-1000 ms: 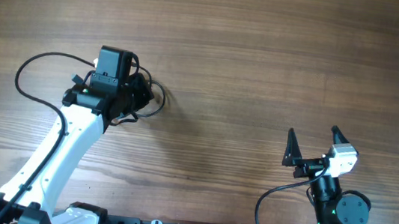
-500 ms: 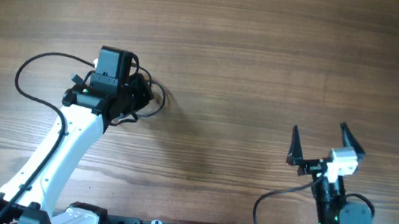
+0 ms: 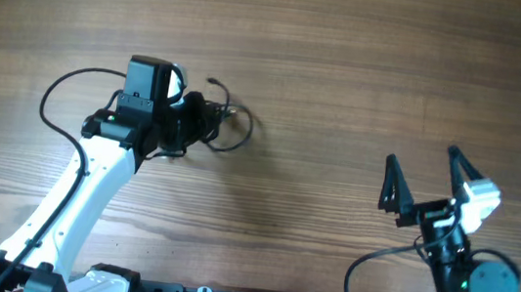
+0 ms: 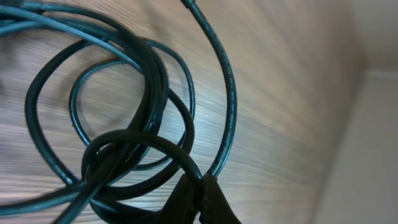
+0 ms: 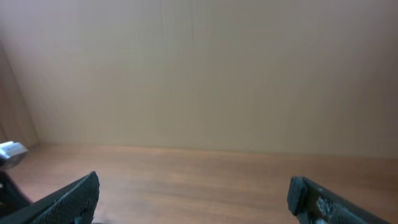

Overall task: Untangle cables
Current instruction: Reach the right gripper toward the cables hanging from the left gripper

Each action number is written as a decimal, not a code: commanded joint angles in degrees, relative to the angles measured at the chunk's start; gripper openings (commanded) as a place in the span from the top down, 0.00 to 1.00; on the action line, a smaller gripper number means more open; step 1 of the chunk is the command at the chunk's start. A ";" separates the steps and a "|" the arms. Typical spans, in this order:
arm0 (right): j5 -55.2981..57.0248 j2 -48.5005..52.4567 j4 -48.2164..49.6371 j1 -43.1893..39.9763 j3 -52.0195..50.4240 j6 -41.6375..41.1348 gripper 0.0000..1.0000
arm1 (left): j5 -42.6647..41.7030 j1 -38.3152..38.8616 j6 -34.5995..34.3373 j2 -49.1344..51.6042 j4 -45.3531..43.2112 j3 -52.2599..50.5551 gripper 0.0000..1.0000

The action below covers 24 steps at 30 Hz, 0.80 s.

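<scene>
From overhead, my left claw [image 3: 194, 121] has dragged the cables [image 3: 232, 135] a little rightward across the table [image 3: 349, 58] in the last second. The tangle is looser now, with one loop trailing out to the right. My right claw [image 3: 426, 177] has risen higher above the table, its jaws apart and well clear. At my left wrist, the fingertips [image 4: 200, 198] pinch together on a strand amid overlapping coils [image 4: 155, 81]. At my right wrist the fingers [image 5: 68, 199] are spread with nothing between them. I judge the untangling barely begun.
</scene>
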State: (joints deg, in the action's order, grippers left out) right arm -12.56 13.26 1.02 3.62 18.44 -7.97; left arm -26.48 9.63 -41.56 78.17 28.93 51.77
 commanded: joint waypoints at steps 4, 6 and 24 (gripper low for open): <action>-14.23 22.12 -15.43 0.28 23.17 -1.05 0.00 | -22.60 -6.67 -11.58 0.26 -5.55 -0.02 0.96; -20.57 28.79 -19.63 0.28 28.92 -1.03 0.00 | -26.80 -9.31 -16.20 0.26 -5.57 -0.02 0.96; -16.06 50.36 -21.20 23.74 32.22 -13.42 0.39 | -26.38 -9.94 -37.00 0.28 -1.75 -0.02 0.96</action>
State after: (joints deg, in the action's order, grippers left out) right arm -42.06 63.13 -20.01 23.20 49.65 -19.94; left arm -52.34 -0.73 -77.14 78.39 26.57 51.68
